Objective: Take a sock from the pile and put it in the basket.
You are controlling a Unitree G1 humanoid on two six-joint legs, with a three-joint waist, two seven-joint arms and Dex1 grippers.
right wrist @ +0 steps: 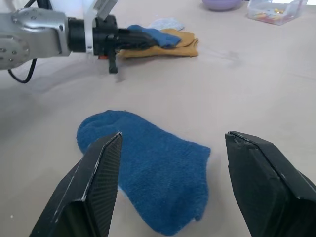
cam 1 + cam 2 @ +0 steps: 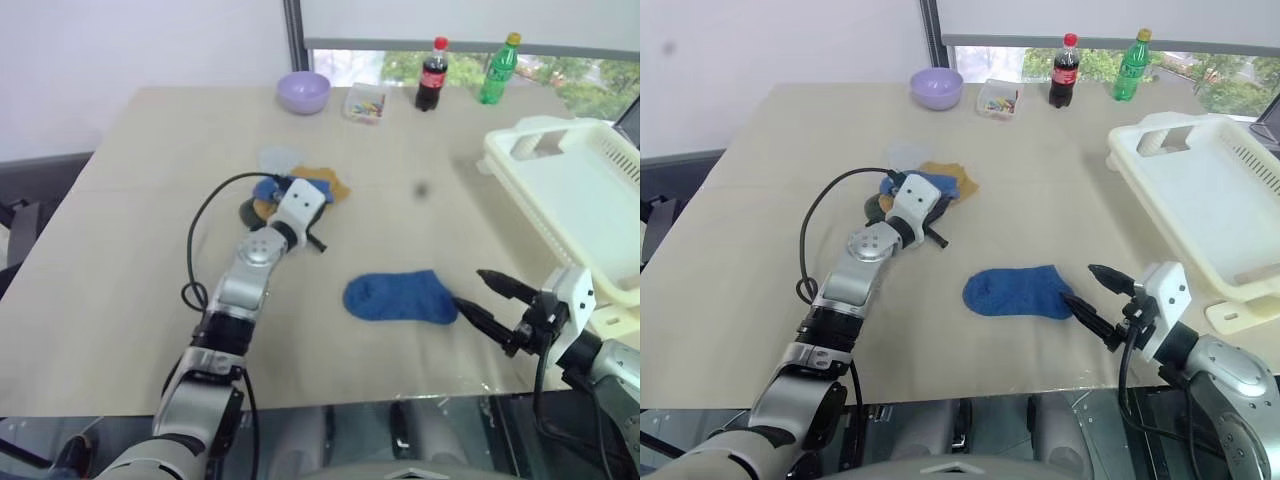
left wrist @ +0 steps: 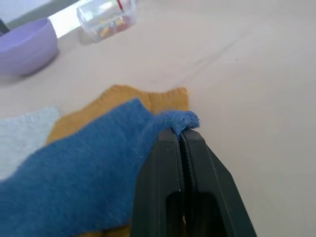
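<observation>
At the pile (image 2: 290,192), near the middle of the tabletop (image 2: 420,150), my left fingers (image 3: 182,140) were closed tight on a small fold at the edge of a royal blue sock (image 3: 89,168). That sock lay on top of a mustard-orange one (image 3: 118,96), with a pale grey-blue piece (image 3: 24,131) beside them. The pinch was small, so I judged the hold as possibly marginal for a lift.

My right fingers (image 1: 170,182) stood wide apart and held nothing. They hovered just short of a second blue sock (image 2: 400,297), which lay flat and alone on the tabletop between the pile and the basket (image 2: 580,200).

The basket stood at my right side of the tabletop, well apart from the pile. Its visible floor carried no sock.

Status, as judged: the grasp step was made; the lift, the carry across to the basket and the release were not yet done. The lone blue sock also remained outside the basket.
</observation>
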